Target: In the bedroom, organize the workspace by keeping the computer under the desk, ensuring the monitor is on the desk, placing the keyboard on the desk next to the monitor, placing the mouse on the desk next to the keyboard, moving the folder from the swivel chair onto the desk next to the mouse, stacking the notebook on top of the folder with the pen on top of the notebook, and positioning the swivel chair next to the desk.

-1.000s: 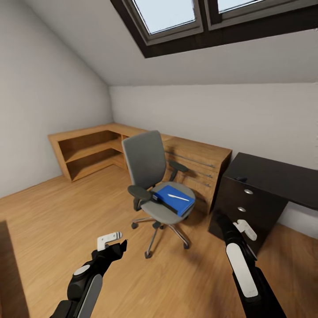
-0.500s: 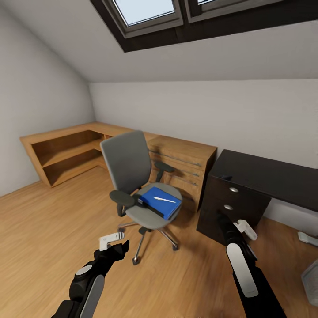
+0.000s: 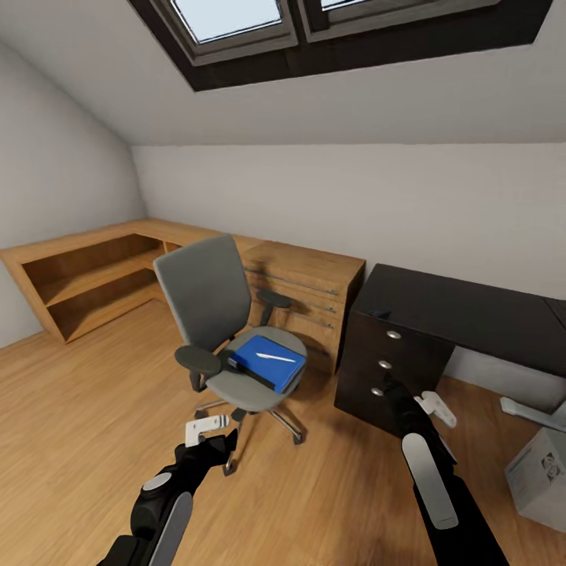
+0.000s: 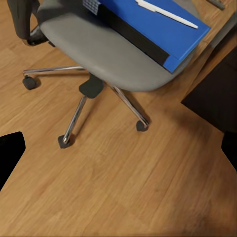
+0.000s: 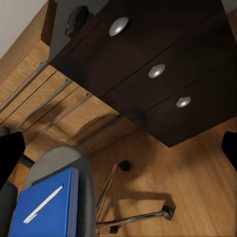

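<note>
Pale sloped walls and a plank floor (image 3: pixel 71 393) frame the scene. The left gripper (image 3: pixel 206 429), empty with jaws apart, hovers just near of the swivel chair (image 3: pixel 224 314). On its seat lies the folder (image 3: pixel 266 362), long axis running far-left to near-right, the pen (image 3: pixel 273 358) on top. The right gripper (image 3: pixel 432 409), state unclear, hangs before the desk (image 3: pixel 472 314) drawers, farther from the folder. The notebook is hard to make out.
</note>
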Motion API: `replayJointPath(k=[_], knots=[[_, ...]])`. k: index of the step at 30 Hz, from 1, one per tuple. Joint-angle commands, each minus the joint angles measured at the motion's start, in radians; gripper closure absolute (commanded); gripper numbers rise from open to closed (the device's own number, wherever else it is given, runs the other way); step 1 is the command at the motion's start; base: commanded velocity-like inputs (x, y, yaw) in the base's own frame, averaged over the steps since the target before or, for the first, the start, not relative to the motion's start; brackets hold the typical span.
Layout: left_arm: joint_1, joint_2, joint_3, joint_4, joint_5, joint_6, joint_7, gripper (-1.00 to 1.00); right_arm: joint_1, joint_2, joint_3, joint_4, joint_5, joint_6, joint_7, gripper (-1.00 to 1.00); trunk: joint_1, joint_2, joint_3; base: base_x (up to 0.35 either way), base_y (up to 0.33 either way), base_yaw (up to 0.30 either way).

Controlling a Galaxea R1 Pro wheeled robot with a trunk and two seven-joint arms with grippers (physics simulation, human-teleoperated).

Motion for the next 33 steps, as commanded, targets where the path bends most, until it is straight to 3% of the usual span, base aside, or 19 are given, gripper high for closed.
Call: replayJointPath(k=[1, 8, 18, 33], knots=[[-0.001, 0.000, -0.002, -0.001, 0.011, 0.003, 0.009, -1.00, -0.001, 0.001, -0.001, -0.002, -0.003, 0.006, -0.004, -1.00, -0.004, 0.007, 0.002, 0.000, 0.000, -0.019], [-0.001, 0.000, -0.003, -0.001, 0.011, 0.003, 0.009, -1.00, -0.001, 0.004, 0.001, -0.003, -0.002, 0.006, -0.004, -1.00, -0.031, 0.056, 0.024, 0.000, 0.000, -0.006], [-0.001, 0.003, -0.003, 0.001, 0.012, 0.004, 0.011, -1.00, -0.001, 0.004, 0.003, -0.009, -0.002, 0.007, -0.004, -1.00, -0.031, 0.056, 0.024, 0.022, 0.000, 0.000], [-0.001, 0.003, -0.003, 0.007, 0.012, 0.005, 0.012, -1.00, 0.000, 0.003, 0.002, -0.010, -0.002, 0.006, -0.004, -1.00, -0.031, 0.056, 0.024, 0.298, -0.037, -0.006]])
